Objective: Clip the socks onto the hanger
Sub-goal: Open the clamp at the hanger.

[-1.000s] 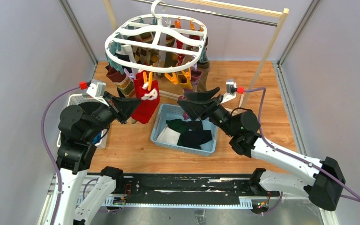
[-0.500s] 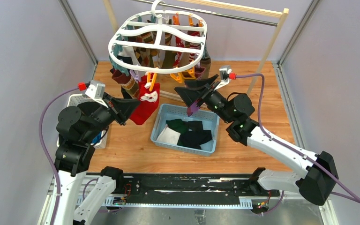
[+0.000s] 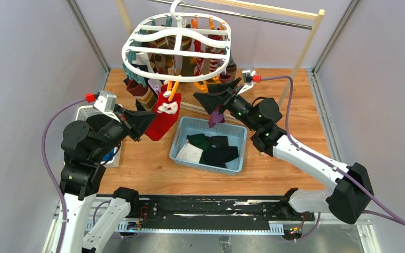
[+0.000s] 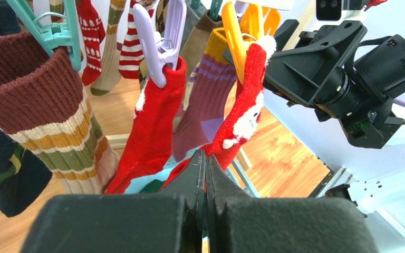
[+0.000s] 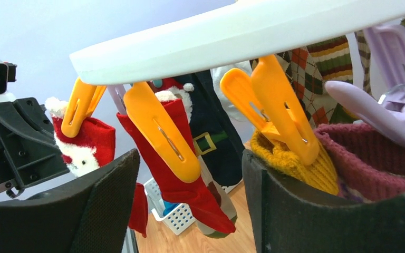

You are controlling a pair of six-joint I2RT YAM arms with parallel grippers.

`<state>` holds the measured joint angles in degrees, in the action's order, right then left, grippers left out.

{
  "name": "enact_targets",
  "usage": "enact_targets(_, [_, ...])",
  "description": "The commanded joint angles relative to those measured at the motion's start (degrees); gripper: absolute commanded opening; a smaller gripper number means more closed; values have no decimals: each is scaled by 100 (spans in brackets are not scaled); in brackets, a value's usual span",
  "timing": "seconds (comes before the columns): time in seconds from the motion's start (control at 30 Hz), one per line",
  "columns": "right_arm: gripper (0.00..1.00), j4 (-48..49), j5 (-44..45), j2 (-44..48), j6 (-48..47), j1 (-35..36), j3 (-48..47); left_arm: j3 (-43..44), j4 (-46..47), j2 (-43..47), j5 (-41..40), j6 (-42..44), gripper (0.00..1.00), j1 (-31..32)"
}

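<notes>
The hanger (image 3: pixel 176 51) hangs by its hook from the metal bar of the rail (image 3: pixel 242 16) at 12 o'clock on the table, so its ring of pegs sits high enough for both arms to work from below. Most pegs already carry socks. At the ring's 6 o'clock edge a red sock (image 3: pixel 163 113) with a white pattern is bitten at the cuff by an orange peg (image 3: pixel 173 88).

The left hand (image 4: pixel 204 163), at 9 o'clock of that sock, is pinched fully closed on its side edge. The sock slants toward the hand rather than hanging plumb, probably to keep the cloth taut and steady.

The right hand (image 5: pixel 190 163) comes in from 3 o'clock with its fingers spread wide and holding nothing. In its wrist view the orange pegs hang in the gap ahead of the fingers; I cannot tell that it touches any. That reads as lining up to squeeze or check a peg.

More socks (image 3: pixel 216 150), dark green, black and white, wait in the blue basket (image 3: pixel 175 145) at the table's centre, within either arm's reach. A white basket (image 3: pixel 84 110) sits at 9 o'clock.

The table (image 3: pixel 290 105) is orange-brown wood grain, enclosed by plain pale walls (image 3: pixel 26 79).
</notes>
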<state>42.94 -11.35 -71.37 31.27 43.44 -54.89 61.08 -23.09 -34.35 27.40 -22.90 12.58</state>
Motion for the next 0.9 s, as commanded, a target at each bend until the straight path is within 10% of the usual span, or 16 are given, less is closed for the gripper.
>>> enact_targets(0.0, [67,578,-356,-72,163,-76,-200,147,-21,89,-3,79,0,34])
enact_targets(0.7, [1,580,-706,36,279,-17,-233,285,-204,109,-245,171,1,34])
enact_targets(0.87, [0,316,-588,70,43,105,-385,458,-419,82,-596,266,53,34])
